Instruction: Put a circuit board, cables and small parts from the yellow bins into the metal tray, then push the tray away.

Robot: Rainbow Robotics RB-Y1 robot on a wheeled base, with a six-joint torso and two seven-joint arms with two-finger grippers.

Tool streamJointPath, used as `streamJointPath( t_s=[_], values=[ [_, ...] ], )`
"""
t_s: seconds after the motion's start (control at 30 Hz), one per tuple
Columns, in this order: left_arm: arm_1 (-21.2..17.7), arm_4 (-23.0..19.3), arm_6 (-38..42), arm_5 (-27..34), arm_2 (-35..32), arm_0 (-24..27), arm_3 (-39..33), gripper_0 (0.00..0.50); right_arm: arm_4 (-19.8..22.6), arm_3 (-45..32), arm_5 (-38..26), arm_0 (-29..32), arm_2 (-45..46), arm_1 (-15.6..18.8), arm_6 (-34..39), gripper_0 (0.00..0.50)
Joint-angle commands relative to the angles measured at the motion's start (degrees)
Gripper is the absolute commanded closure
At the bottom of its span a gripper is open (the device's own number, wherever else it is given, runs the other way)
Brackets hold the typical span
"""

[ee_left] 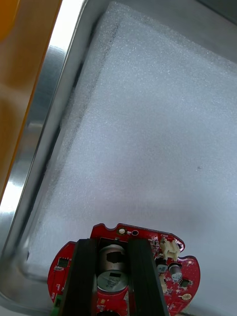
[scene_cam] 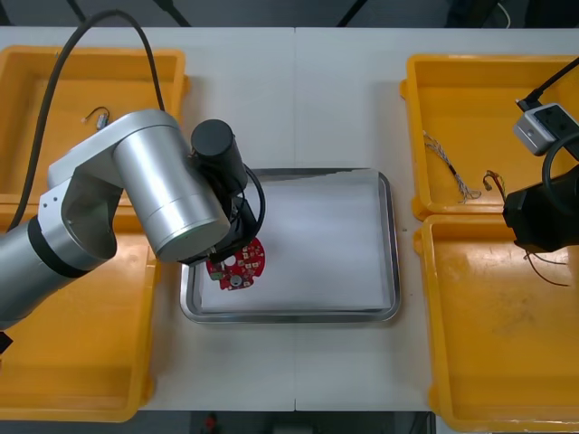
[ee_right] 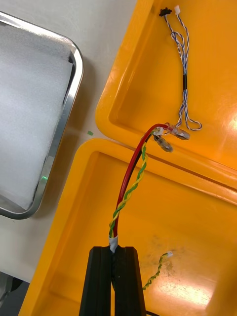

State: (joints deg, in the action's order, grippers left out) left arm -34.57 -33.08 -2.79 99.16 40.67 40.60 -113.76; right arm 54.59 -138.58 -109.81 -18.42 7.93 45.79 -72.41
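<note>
- My left claw [ee_left: 112, 247] is clamping the circuit board [ee_left: 170, 276], partly covering it, at the metal tray [scene_cam: 390, 235]'s corner.
- My right claw [ee_right: 114, 253] is pinching the red and yellow cable [ee_right: 129, 182] beside the tray.

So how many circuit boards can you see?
1. The red circuit board is held by the jaws of the left gripper over the near left corner of the metal tray. The left arm hides parts of the left yellow bins; more may lie there.
</note>
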Motion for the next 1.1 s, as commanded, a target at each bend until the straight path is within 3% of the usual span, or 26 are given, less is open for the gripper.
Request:
streamJointPath(
  t_s=[0.03,0.2,0.37,0.63,0.7,0.77,0.8,0.87,1.1],
  values=[
    [2.1,2.5,-2.4,-1.1,2.9,2.4,1.9,0.497,-0.4,-1.3,-0.2,0.3,1.6,-0.4,-2.1,0.500],
    [2.3,2.5,-2.3,-2.1,4.4,2.2,2.8,0.499,-0.4,-1.3,-0.2,0.3,1.6,-0.4,-2.1,0.500],
    [2.8,2.6,-2.2,-2.4,4.7,1.7,3.4,0.468,-0.4,-1.3,-0.2,0.3,1.6,-0.4,-2.1,0.500],
    [2.7,2.9,-2.6,-2.7,4.7,1.6,3.6,0.333,-0.4,-1.3,-0.2,0.3,1.6,-0.4,-2.1,0.500],
    [2.7,3.2,-2.7,-2.7,4.8,1.6,3.6,0.236,-0.4,-1.3,-0.2,0.3,1.6,-0.4,-2.1,0.500],
    [2.7,3.4,-2.7,-2.9,4.7,1.6,3.6,0.180,-0.4,-1.3,-0.2,0.3,1.6,-0.4,-2.1,0.500],
    [2.5,3.4,-2.8,-2.9,4.7,1.6,3.5,0.104,-0.4,-1.3,-0.2,0.3,1.6,-0.4,-2.1,0.500],
    [2.4,3.6,-2.8,-2.9,4.7,1.6,3.5,0.017,-0.4,-1.3,-0.2,0.3,1.6,-0.4,-2.1,0.500],
    [1.7,3.0,-2.3,-3.0,4.4,2.7,3.0,0.000,-0.4,-1.3,-0.2,0.3,1.6,-0.4,-2.1,0.500]
  ],
)
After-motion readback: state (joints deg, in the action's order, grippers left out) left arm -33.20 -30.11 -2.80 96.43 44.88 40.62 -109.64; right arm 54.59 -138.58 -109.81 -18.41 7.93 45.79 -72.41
